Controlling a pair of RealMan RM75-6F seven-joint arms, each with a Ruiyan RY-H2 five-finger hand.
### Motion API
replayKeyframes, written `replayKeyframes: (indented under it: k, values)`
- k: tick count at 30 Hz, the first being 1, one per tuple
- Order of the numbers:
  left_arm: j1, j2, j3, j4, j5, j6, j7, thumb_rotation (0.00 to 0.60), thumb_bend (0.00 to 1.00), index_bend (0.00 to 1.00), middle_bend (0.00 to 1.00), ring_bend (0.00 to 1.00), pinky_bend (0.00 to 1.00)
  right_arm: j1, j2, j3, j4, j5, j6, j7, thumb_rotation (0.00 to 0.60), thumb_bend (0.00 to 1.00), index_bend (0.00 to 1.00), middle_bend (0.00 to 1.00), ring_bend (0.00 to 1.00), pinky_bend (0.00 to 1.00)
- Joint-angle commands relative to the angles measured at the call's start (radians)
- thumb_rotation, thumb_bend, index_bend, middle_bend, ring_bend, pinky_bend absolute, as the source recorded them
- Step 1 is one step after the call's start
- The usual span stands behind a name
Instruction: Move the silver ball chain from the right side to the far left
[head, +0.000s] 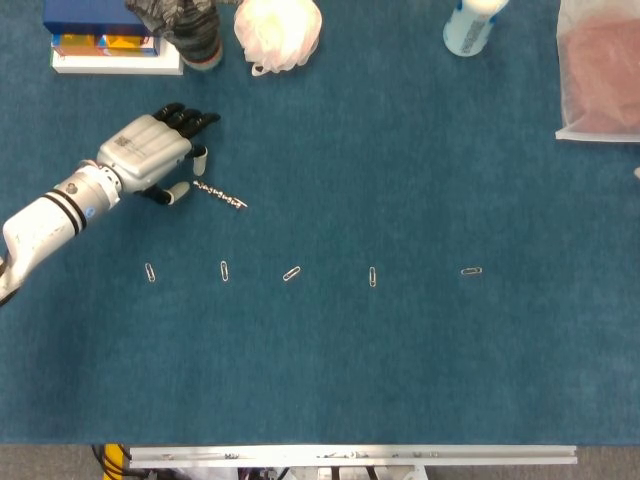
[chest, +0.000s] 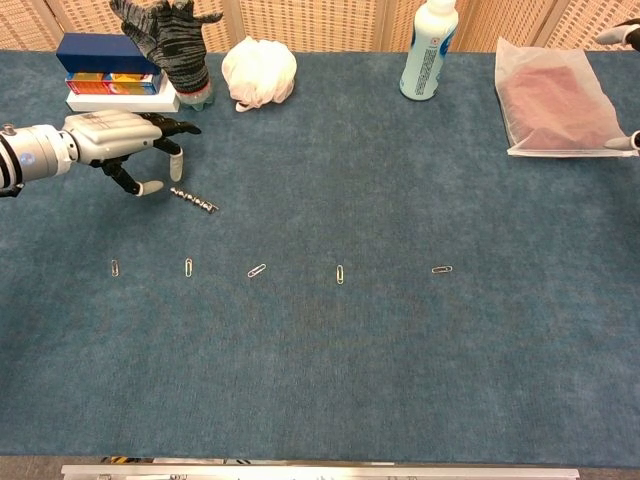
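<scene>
The silver ball chain (head: 220, 195) lies stretched out on the blue cloth at the left of the table, also seen in the chest view (chest: 194, 200). My left hand (head: 150, 155) hovers just left of the chain's left end, fingers spread and holding nothing; the chest view shows it (chest: 125, 140) with the thumb tip a short gap from the chain. Of my right hand (chest: 622, 85) only two fingertips show at the far right edge, wide apart beside a plastic bag (chest: 555, 95).
A row of several paper clips (head: 291, 273) runs across the middle of the table. At the back stand stacked boxes (chest: 110, 70), a grey glove (chest: 170, 45), a white crumpled ball (chest: 259, 70) and a bottle (chest: 428, 50).
</scene>
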Motion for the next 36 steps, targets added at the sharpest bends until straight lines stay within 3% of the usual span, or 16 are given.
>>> replayKeyframes:
  k: [1,8,24,36]
  values:
    - [0.002,0.003,0.006,-0.009,0.004,-0.005,0.008,0.6,0.42,0.4,0.0,0.0,0.03,0.0,0.001,0.0,-0.001,0.0,0.0,0.0,0.6,0.0,0.12,0.06,0.0,0.11]
    - [0.01,0.013,0.004,-0.029,-0.004,-0.013,0.03,0.6,0.47,0.38,0.0,0.0,0.03,0.002,-0.004,0.0,0.003,-0.002,-0.004,0.004,0.6,0.0,0.12,0.06,0.0,0.11]
    - [0.012,0.025,0.006,-0.062,-0.004,-0.027,0.046,0.6,0.47,0.36,0.0,0.0,0.03,-0.002,-0.004,-0.002,0.01,-0.003,-0.005,0.016,0.6,0.0,0.12,0.06,0.0,0.11]
    - [0.043,0.105,-0.005,-0.197,-0.025,0.013,0.109,0.6,0.47,0.39,0.0,0.0,0.03,-0.003,-0.009,-0.004,0.023,-0.011,-0.007,0.035,0.6,0.0,0.12,0.06,0.0,0.11]
